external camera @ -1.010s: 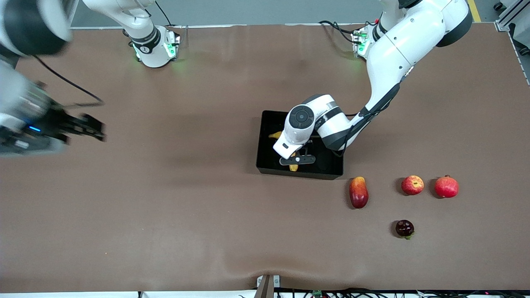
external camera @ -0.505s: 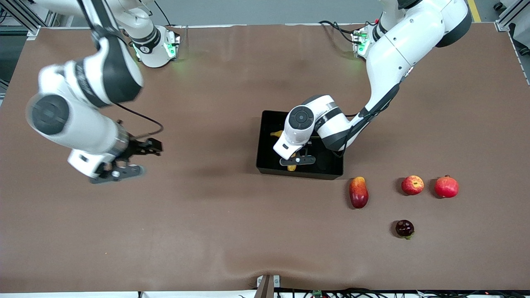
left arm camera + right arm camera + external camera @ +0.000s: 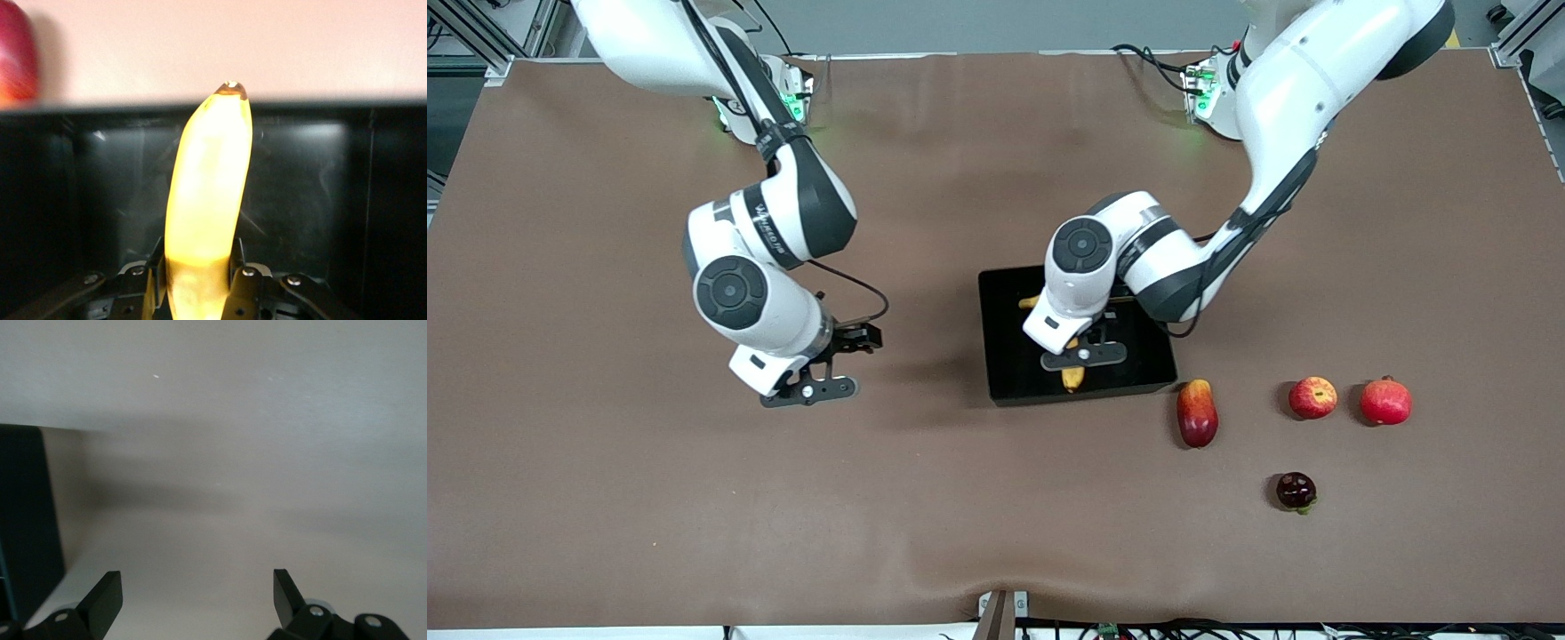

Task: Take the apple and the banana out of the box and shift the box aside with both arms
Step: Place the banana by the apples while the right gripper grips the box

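The black box (image 3: 1009,373) lies mid-table with the yellow banana (image 3: 1073,379) in it. My left gripper (image 3: 1077,365) is rising from the box floor and is shut on the banana (image 3: 208,193), whose body is pinched between both fingers (image 3: 237,270). The banana's tip (image 3: 333,173) rises past the box wall in the left wrist view. The red apple (image 3: 1312,396) rests on the table toward the left arm's end, beside the box. My right gripper (image 3: 843,354) hangs open and empty over bare table beside the box, toward the right arm's end. Its fingers (image 3: 285,590) stand wide apart, with the box's edge (image 3: 27,520) in sight.
A red-yellow mango (image 3: 1197,412) lies close to the box's near corner and shows as a red shape (image 3: 13,57) in the left wrist view. A pomegranate (image 3: 1385,401) sits beside the apple. A dark round fruit (image 3: 1296,491) lies nearer the front camera.
The right arm swung in from the table's end to a spot beside the box. My left gripper closed on the banana. The box shifted nearer the front camera and turned slightly.
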Action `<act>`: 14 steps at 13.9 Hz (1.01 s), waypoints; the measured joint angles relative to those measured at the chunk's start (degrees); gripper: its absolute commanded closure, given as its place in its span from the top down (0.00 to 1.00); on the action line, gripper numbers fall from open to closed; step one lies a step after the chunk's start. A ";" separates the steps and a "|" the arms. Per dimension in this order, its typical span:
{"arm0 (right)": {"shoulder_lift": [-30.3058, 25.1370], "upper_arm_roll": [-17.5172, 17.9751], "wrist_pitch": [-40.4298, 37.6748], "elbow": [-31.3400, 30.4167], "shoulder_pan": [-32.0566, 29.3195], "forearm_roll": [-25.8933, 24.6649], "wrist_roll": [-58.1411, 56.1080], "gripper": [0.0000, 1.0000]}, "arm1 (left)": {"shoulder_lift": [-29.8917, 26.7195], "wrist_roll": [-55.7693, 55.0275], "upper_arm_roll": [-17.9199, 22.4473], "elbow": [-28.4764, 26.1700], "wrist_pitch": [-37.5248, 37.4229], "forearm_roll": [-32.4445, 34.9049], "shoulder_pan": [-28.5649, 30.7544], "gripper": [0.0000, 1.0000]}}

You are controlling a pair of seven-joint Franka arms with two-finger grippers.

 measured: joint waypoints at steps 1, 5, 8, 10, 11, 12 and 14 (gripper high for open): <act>0.12 0.00 1.31 -0.09 1.02 0.31 0.55 1.00 | -1.58 2.77 -0.43 0.65 -0.78 -0.25 1.79 0.00; 2.15 0.01 9.26 -0.93 7.26 0.50 3.12 1.00 | -4.93 15.25 -3.91 1.06 -1.79 -3.59 15.31 0.00; 6.79 0.02 17.89 -1.20 10.05 0.51 3.21 1.00 | -4.76 21.67 -4.94 -0.43 -3.15 -3.99 24.30 0.00; 9.81 0.05 23.92 -1.09 12.31 0.51 3.21 1.00 | -4.19 24.40 -4.94 -2.21 -3.34 -4.01 28.31 0.00; 10.85 0.04 25.25 -0.95 13.47 0.51 3.21 1.00 | -3.70 25.23 -4.93 -3.04 -3.34 -4.01 30.02 0.00; 11.54 0.02 25.68 -0.81 14.43 0.51 3.22 1.00 | -3.12 25.70 -4.91 -3.89 -3.33 -4.01 31.49 0.00; 12.30 0.00 25.74 -0.64 15.38 0.51 3.22 1.00 | -1.70 26.15 -4.81 -5.91 -2.71 -3.87 33.69 0.00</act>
